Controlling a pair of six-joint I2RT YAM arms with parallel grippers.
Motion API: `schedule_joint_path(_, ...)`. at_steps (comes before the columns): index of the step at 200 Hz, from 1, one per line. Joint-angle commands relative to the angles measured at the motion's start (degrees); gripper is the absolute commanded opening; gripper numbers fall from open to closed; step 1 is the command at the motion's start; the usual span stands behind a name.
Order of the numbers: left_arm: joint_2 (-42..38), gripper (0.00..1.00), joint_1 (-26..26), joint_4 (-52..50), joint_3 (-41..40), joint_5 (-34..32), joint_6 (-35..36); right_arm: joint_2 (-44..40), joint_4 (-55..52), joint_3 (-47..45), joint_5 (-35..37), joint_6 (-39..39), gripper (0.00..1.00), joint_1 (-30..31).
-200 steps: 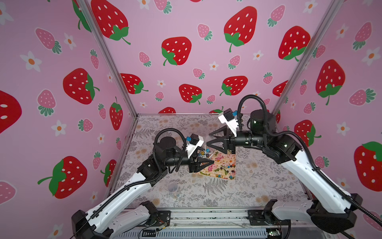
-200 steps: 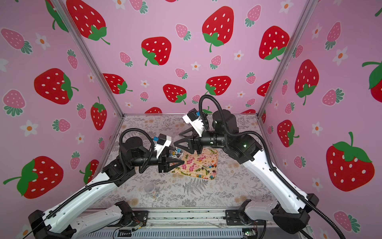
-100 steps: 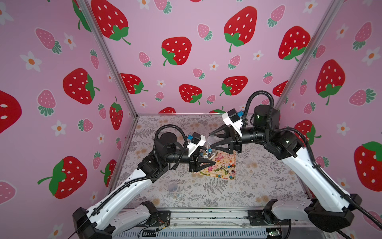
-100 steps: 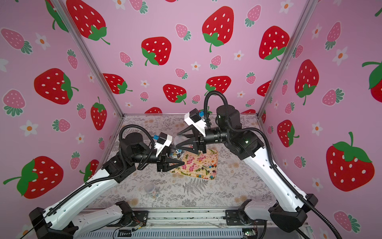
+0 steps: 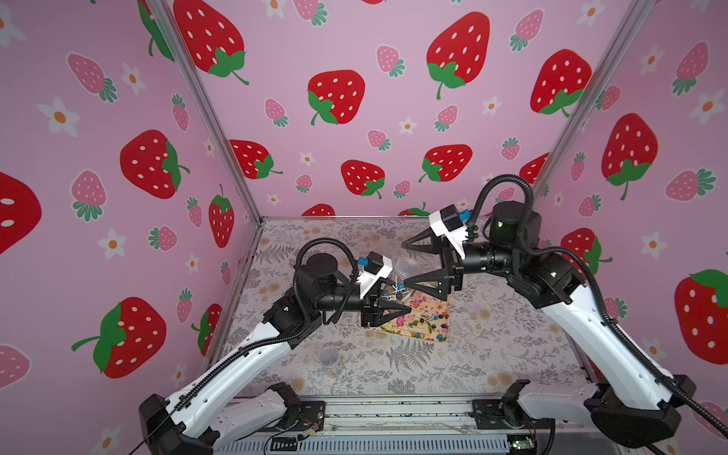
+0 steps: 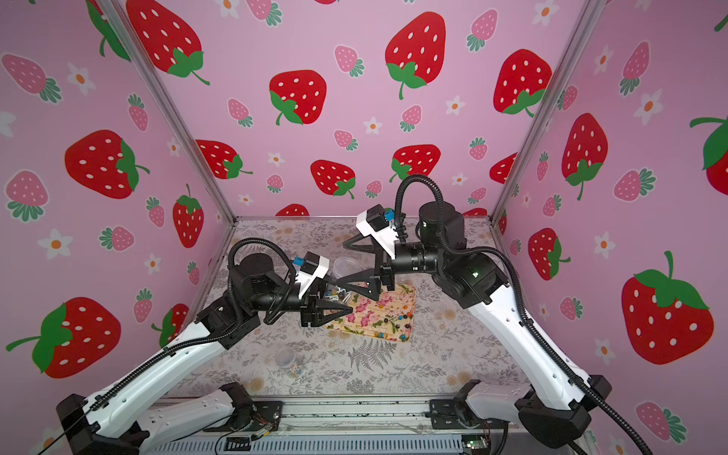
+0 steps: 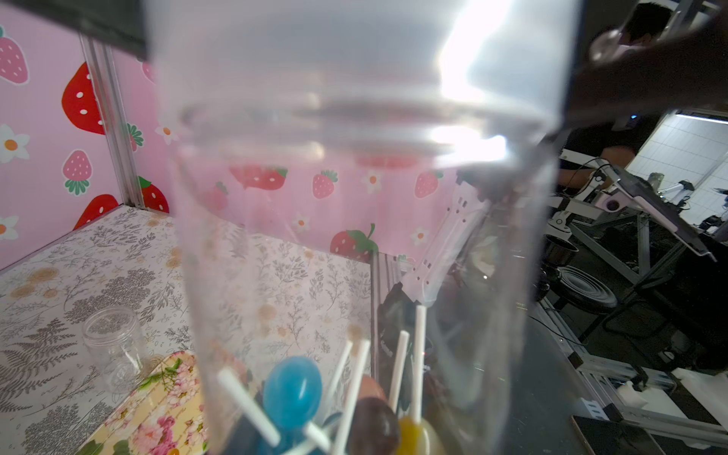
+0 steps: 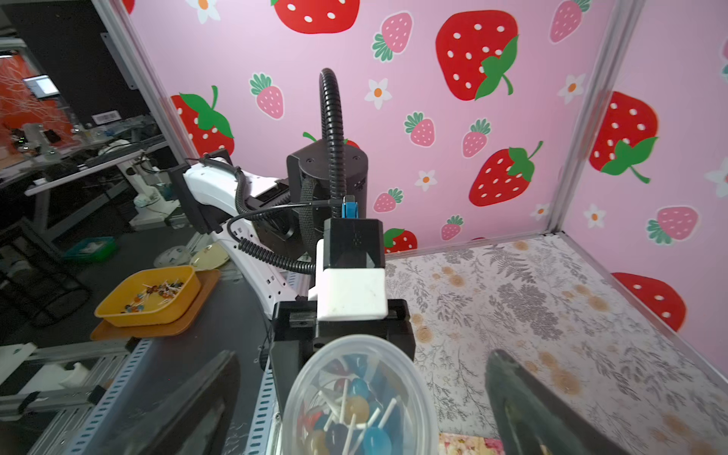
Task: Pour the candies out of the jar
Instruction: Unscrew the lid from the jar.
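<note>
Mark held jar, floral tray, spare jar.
held jar point(image 7: 354, 236): left wrist view, clear wall.
floral tray point(image 6: 366, 319): in a top view, bare printed base.
spare jar point(image 5: 329, 357): in a top view, clear wall.

The clear jar point(image 7: 354, 177) is up in the air. Bright lollipop candies point(image 8: 356, 407) sit inside it. More candies point(image 5: 431, 318) lie on the flowery tray point(image 5: 398, 321).

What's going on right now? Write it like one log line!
left gripper: holds jar | right gripper: open by jar | candies: some in jar, some on tray
</note>
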Motion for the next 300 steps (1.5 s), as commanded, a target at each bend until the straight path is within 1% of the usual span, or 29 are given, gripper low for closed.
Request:
schedule_joint_path(1, -1.47, 0.46, -0.14, 2.13, -0.41, -2.05, 0.74, -2.57, 4.05, -0.27, 5.82, 7.15, 0.99, -0.09)
schedule_joint_path(17, -1.64, 0.45, -0.09, 1.94, -0.74, -3.06, 1.1, -2.88, 4.81, 0.24, 9.94, 14.09, 0.99, 0.05)
schedule_joint_path(37, -1.64, 0.46, -0.12, 1.71, -0.88, -3.86, 1.51, -2.84, 1.59, 1.34, 18.1, 20.02, 0.99, 0.43)
schedule_joint_path(51, -1.6, 0.45, 0.02, 1.7, -0.87, -4.18, 1.65, -3.05, -1.05, 1.44, 22.92, 22.11, 0.98, 1.05)
schedule_joint_path(73, -1.46, 0.45, -0.04, 1.46, -0.96, -4.64, 2.01, -2.98, -3.51, 1.09, 26.1, 23.28, 0.95, 2.49)
schedule_joint_path(115, -1.37, 0.45, 0.0, 0.64, -1.05, -5.08, 2.41, -1.89, -3.58, 1.15, 27.57, 23.15, 0.94, 6.6)
schedule_joint_path(165, -1.8, 0.45, -0.01, 0.38, -1.53, -5.56, 2.43, 0.53, -6.51, 3.2, 29.04, 21.61, 0.9, 9.47)
schedule_joint_path(191, -2.22, 0.45, 0.04, 0.2, -1.66, -5.61, 2.37, 0.89, -7.07, 3.37, 29.57, 21.39, 0.86, 9.93)
schedule_joint_path(236, -2.54, 0.45, -0.04, 0.11, -1.83, -5.69, 2.25, 1.23, -7.73, 3.29, 28.66, 20.49, 0.73, 10.2)
schedule_joint_path(285, -2.6, 0.45, 0.0, -0.04, -1.67, -5.78, 2.4, 1.73, -8.16, 3.2, 27.66, 19.87, 0.71, 10.28)
schedule_joint_path(300, -2.62, 0.45, 0.0, -0.04, -1.64, -5.78, 2.43, 1.8, -8.36, 3.29, 27.5, 19.38, 0.67, 10.29)
